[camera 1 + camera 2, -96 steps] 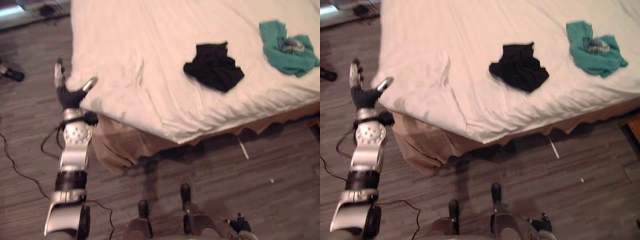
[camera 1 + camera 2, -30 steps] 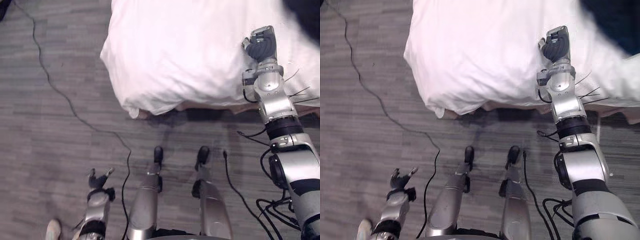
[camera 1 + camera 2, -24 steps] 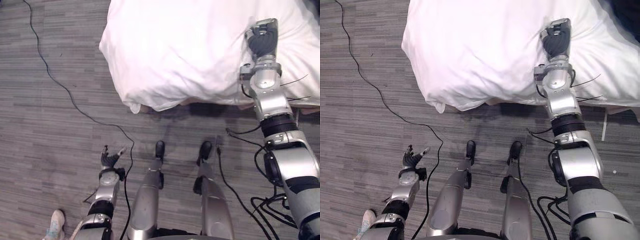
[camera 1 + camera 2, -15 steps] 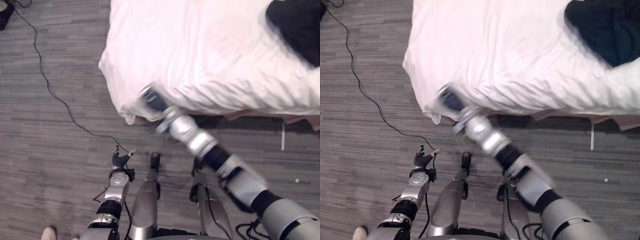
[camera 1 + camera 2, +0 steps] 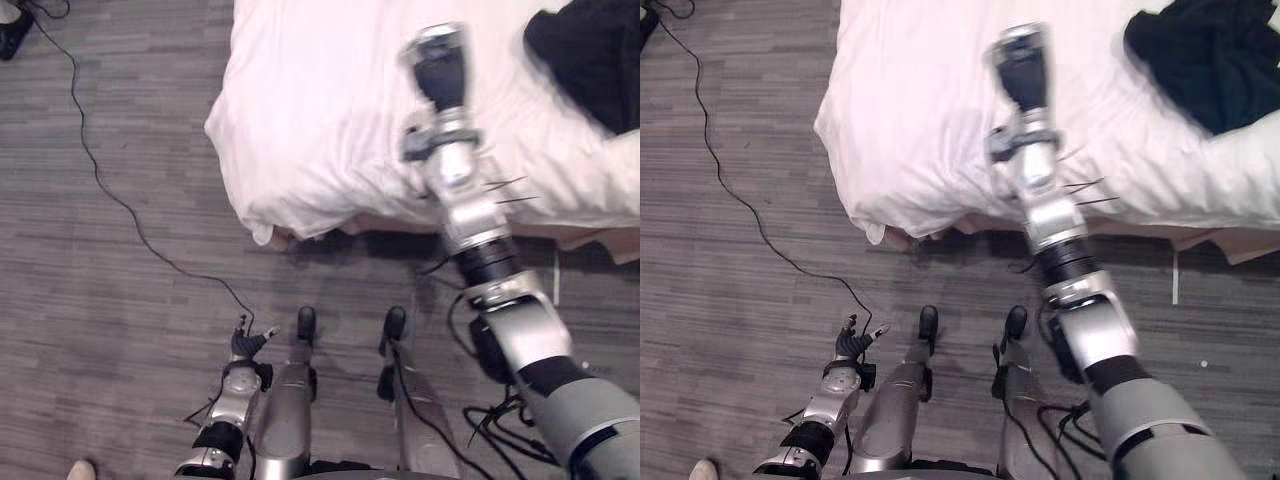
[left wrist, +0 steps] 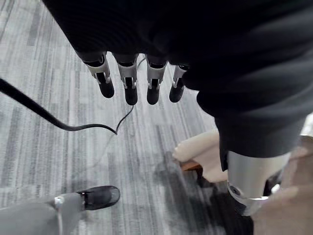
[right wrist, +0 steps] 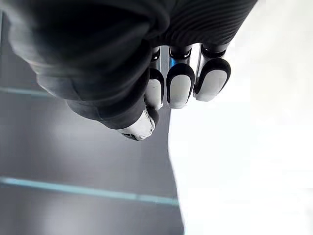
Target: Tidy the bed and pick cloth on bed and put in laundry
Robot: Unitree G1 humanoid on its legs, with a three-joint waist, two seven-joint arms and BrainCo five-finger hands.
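A black cloth lies crumpled on the white bed cover at the upper right. My right hand is stretched out over the bed, well to the left of the cloth and apart from it. Its fingers are curled in with nothing held, and white cover shows past them. My left hand hangs low over the grey plank floor in front of the bed's corner, fingers straight and empty.
The bed's near corner hangs rounded over the floor, with a beige bed skirt showing under the cover at the right. A dark shoe lies at the far left. A person's light shoe is at the bottom left.
My right arm has swung from the bed's near corner back up over the cover, fist still shut. The left hand stays low over the floor. The view has shifted slightly.
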